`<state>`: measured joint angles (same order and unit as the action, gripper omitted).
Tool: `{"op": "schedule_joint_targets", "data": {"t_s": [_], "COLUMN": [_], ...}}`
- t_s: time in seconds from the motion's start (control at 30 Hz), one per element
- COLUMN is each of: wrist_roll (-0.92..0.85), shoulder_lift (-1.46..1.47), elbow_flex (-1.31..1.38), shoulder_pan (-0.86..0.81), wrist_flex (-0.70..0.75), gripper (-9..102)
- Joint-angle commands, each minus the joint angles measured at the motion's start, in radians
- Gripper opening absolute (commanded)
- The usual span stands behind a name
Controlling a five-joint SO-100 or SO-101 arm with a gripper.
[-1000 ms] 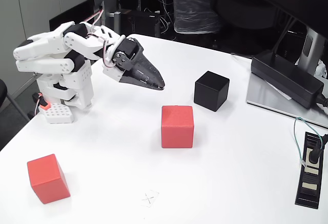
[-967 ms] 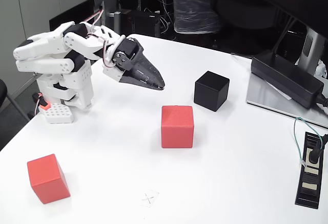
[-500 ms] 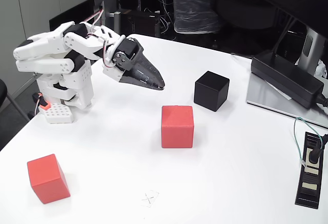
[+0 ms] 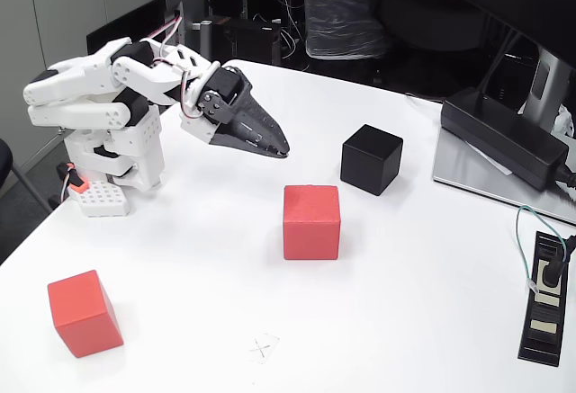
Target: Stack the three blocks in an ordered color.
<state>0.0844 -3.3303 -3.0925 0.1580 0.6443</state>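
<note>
The nearest block to the hand is a red cube, sitting on the white tabletop just below and slightly right of the fingertips in the fixed view, apart from them; a black cube stands to the right of the fingertips at about their height in the picture, also apart, and near the red one without touching it; the second red cube rests well away, far down and to the left of the hand, close to the tabletop's front-left edge, turned a little so one corner faces the camera; none of the three is stacked on another.

The hand itself hangs above the tabletop, its dark fingers drawn together into a single pointed wedge that aims right and downward, with nothing between them; behind it, up and to the left, the white arm folds back over its base, with pink and white wires looping along the wrist.

Far to the right of the hand a long black power brick lies on a grey plate; lower on that side a black power strip lies flat with a green-and-white cable plugged in; a small pencilled cross marks the tabletop well below the hand.
</note>
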Motion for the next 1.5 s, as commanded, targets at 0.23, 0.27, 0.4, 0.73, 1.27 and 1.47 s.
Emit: {"op": "schedule_joint_targets", "data": {"t_s": [0.23, 0.27, 0.4, 0.73, 1.27, 1.47], "wrist_roll": [0.011, 0.011, 0.011, 0.011, -0.164, -0.209], "shoulder_lift": [-0.003, -0.003, -0.003, -0.003, -0.003, -0.005], "elbow_flex": [0.006, 0.006, 0.006, 0.006, 0.109, 0.264], "shoulder_pan": [0.008, 0.008, 0.005, 0.002, -0.006, -0.003], "wrist_flex": [-0.002, -0.002, -0.002, -0.002, 0.077, 0.268], "gripper": [-1, -1, -1, -1, 0, 0]}}
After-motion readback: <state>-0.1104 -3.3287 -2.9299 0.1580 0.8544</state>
